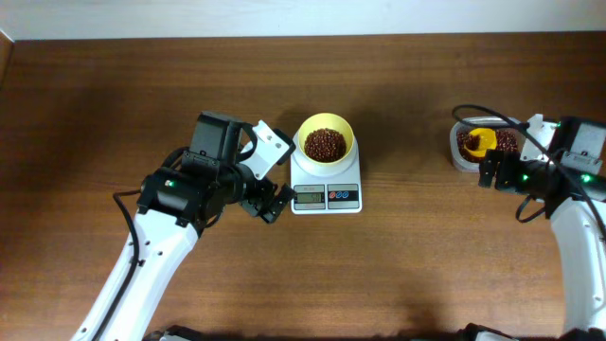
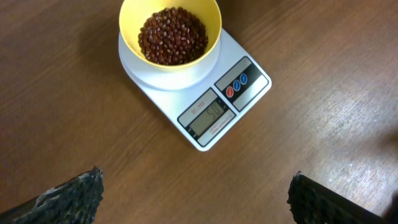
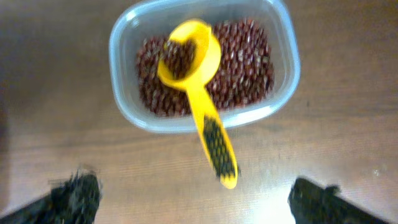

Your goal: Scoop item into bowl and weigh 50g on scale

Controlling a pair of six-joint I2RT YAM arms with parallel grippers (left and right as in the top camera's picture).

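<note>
Left gripper (image 2: 196, 200) is wide open and empty, near the white scale (image 2: 261, 84). Right gripper (image 3: 196, 199) is wide open and empty too, near the clear tub (image 3: 124, 37) with the yellow scoop (image 3: 208, 124). The bowl (image 2: 130, 26) of beans (image 2: 173, 36) sits on the scale. Its screen seems to say 50; smaller writing is too tiny. The counter (image 1: 426, 265) is brown wood.

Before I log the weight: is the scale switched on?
On. The display of the scale shows dark digits in the left wrist view; the bowl of beans sits on it.

Overhead top-down; left wrist near above scale (image 2: 252, 90); right above tub (image 3: 122, 74)
</note>
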